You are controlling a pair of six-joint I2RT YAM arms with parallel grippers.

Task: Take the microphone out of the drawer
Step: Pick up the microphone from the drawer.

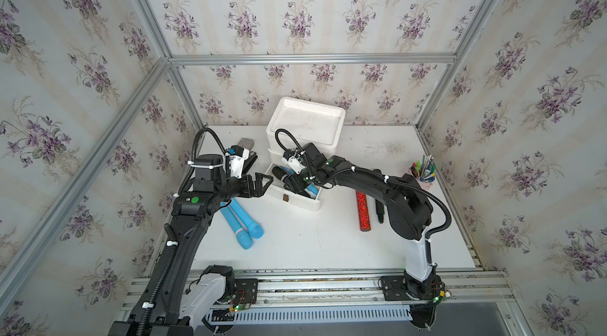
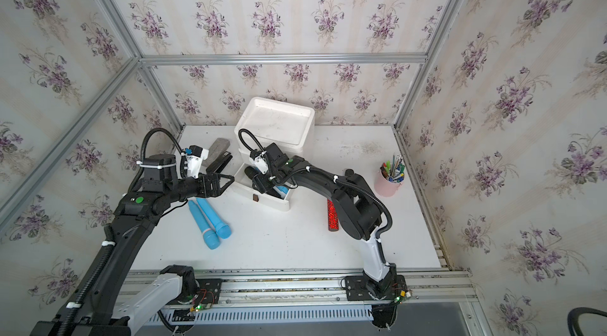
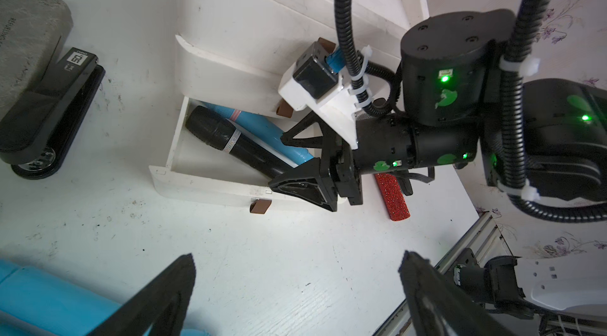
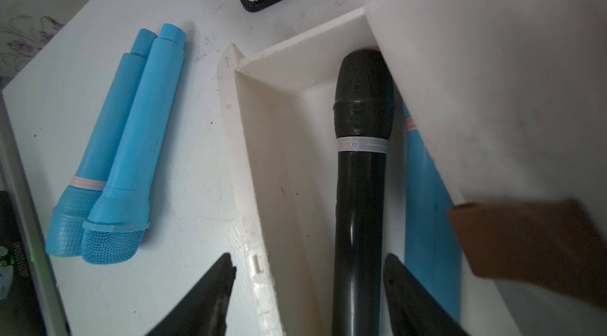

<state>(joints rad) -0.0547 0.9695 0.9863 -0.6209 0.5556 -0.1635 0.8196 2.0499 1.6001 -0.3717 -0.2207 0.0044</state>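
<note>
In both top views the lowest drawer (image 1: 305, 203) (image 2: 274, 203) of a white cabinet (image 1: 305, 121) stands pulled out over the table (image 1: 328, 245). The black microphone (image 1: 279, 171) lies inside it, its head at the drawer's left end. The right gripper (image 1: 297, 186) reaches down into the drawer over the handle. The left gripper (image 1: 264, 185) hangs just off the drawer's left end, fingers wide apart and holding nothing. Bare table lies in front of the drawer, between the two blue microphones (image 1: 244, 222) and a red tube (image 1: 363, 211); a cup of pens (image 1: 423, 180) stands well apart at the right edge.

From the left wrist, the black microphone (image 3: 230, 140) lies slantwise in the drawer (image 3: 203, 186), beside a blue microphone (image 3: 262, 124) partly under the cabinet's overhang. The right gripper (image 3: 279, 160) straddles the handle, one finger over the front wall. The left gripper (image 3: 297, 258) is spread over clear tabletop (the stapler (image 3: 49, 114) sits off to the side).

From the right wrist, the right gripper (image 4: 308, 258) has its fingers apart around the black microphone (image 4: 361, 186): one just beside the handle, the other out over the drawer's front wall (image 4: 243, 153), with a gap showing, so nothing is clamped. The cabinet (image 4: 492, 88) hangs over the blue microphone (image 4: 427, 203).
</note>
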